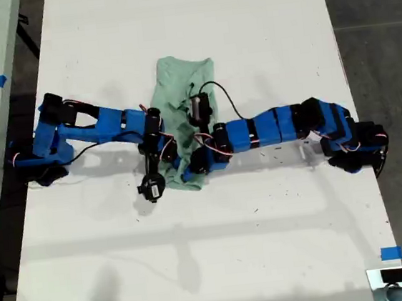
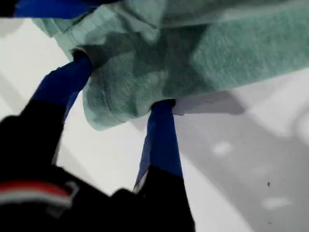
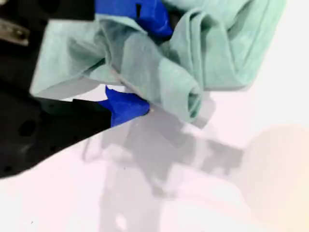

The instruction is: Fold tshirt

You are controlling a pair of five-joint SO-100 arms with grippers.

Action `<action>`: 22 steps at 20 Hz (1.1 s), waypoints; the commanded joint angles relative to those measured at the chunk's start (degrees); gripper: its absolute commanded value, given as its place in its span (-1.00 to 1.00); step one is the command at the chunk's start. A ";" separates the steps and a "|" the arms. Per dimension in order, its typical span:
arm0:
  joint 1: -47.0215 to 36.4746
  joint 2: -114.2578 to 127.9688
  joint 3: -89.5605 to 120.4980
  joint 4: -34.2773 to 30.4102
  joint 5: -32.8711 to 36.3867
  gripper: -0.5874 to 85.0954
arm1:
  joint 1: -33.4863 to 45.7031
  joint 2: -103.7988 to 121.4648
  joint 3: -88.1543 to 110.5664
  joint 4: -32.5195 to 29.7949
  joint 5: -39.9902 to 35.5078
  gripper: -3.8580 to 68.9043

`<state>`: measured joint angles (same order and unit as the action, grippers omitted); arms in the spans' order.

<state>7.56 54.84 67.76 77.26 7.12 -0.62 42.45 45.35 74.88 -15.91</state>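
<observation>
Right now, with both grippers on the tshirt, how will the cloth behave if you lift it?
Probably floppy: the tshirt bunches into folds around my second gripper. It likely sags from the pinch, as its hem droops past my first gripper. It seems light, and its wrinkles suggest it won't hold a crease.

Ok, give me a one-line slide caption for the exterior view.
Two blue arms meet mid-table, both grippers at the near part of the partly folded tshirt on the white table.

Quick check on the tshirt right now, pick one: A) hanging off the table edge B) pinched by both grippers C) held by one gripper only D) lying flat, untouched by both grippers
C: the wrist views show the tshirt bunched between blue fingers at my second gripper only; my first gripper is open.
</observation>
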 commanded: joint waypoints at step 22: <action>19.07 13.01 -26.37 11.87 3.16 -0.99 | -17.23 23.82 -1.32 6.50 -6.86 -0.94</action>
<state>26.72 61.52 45.09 88.59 9.84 -17.23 59.33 47.72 80.24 -22.41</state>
